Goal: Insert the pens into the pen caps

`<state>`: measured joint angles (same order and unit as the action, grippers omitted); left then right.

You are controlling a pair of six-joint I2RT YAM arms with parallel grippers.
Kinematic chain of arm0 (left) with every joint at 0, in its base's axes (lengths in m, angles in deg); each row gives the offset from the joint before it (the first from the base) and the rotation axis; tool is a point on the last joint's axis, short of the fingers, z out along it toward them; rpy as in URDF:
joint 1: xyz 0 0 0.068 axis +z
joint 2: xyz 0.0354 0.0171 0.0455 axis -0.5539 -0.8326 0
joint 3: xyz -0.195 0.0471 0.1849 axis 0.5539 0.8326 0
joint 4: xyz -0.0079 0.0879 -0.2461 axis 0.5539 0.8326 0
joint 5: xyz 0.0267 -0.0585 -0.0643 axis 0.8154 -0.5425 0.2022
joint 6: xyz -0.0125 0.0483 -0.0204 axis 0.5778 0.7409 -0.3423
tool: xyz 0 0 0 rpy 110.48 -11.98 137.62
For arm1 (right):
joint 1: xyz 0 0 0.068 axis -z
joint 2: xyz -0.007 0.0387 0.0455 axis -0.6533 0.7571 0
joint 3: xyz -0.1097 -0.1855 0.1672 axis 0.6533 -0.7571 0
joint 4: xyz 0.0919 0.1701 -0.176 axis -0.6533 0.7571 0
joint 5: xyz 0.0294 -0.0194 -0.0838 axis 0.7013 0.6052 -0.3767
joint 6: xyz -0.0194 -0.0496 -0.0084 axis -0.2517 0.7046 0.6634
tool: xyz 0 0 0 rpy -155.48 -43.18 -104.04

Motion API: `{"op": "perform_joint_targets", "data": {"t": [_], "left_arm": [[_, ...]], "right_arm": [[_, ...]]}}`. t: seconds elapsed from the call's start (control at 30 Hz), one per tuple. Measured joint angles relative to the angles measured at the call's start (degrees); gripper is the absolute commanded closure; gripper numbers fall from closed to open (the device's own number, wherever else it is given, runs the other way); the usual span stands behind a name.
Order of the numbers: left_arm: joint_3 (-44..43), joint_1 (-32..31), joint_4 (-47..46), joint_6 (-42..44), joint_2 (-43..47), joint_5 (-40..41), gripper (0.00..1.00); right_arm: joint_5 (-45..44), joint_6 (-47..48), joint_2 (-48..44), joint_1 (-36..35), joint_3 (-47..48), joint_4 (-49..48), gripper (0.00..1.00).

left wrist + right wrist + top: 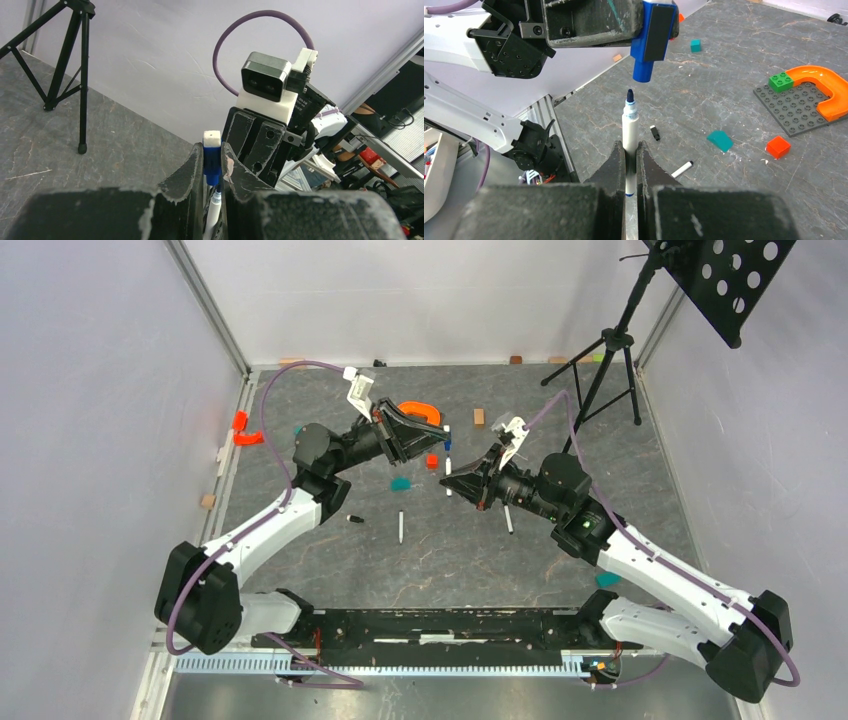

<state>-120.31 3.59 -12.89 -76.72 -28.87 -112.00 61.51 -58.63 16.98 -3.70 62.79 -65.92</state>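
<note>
My left gripper (212,150) is shut on the blue pen cap (212,162), whose open end points at the other arm. My right gripper (630,147) is shut on a white pen (630,125) with a dark blue tip. The tip sits just short of the mouth of the blue cap (651,40), not quite in line with it, with a small gap. In the top view the two grippers meet at mid-table, left (441,443) and right (449,483). A second white pen (401,526) and a black cap (355,519) lie on the table. A third pen (508,520) lies partly under my right arm.
A grey baseplate (794,107) with an orange arch (824,87) and a green brick (779,81) lies behind the grippers. A teal brick (720,140) and a red brick (778,147) lie nearby. A tripod (610,360) stands at the back right. Small wooden blocks lie along the edges.
</note>
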Motion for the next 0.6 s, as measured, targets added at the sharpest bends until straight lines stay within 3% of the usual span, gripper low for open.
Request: {"op": "perform_joint_targets", "data": {"t": [0.6], "left_arm": [[0.00,0.00,0.15,0.26,0.00,0.31,0.98]], "right_arm": [[-1.27,0.07,0.79,0.00,-0.02,-0.09,1.00]]}}
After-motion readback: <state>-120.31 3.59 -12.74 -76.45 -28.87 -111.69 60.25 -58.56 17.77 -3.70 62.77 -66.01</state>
